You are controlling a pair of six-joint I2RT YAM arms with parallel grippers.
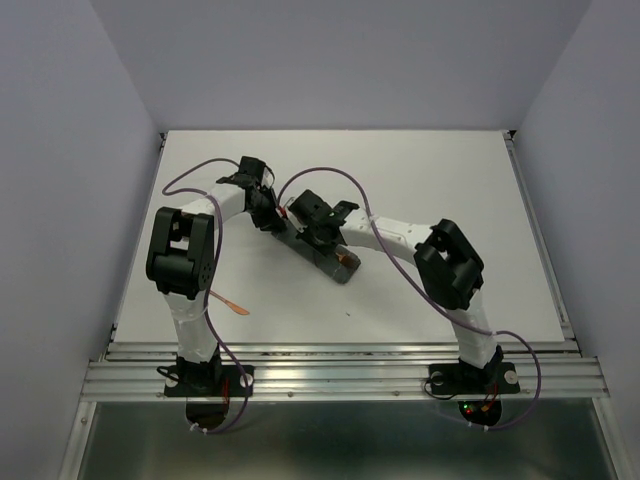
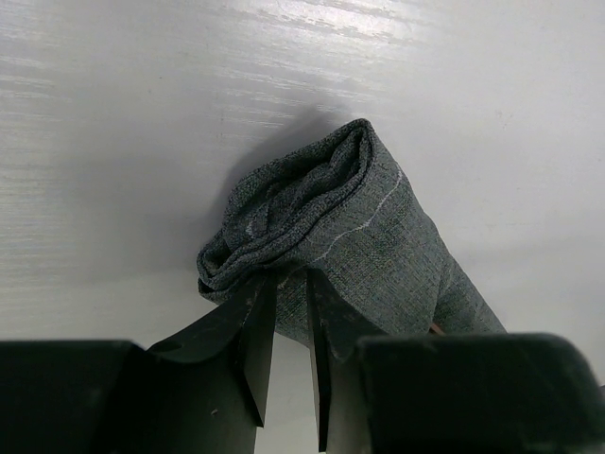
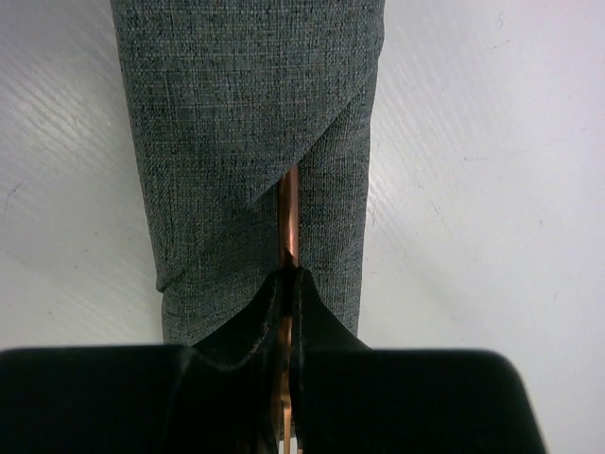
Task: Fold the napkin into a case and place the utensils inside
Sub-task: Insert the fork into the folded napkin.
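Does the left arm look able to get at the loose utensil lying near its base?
Probably yes, though awkwardly. The loose utensil lies uncovered on the table beside the left arm's lower link. The left gripper, at the end of the case, must fold back near its base.

A white worktop (image 1: 420,170) fills a booth of plain pale lavender-grey walls (image 1: 60,150) at the left, right and back, lit softly and evenly with only faint shadows. Along its near edge runs a ribbed aluminium rail (image 1: 340,380), with a dull metal panel (image 1: 340,440) below.
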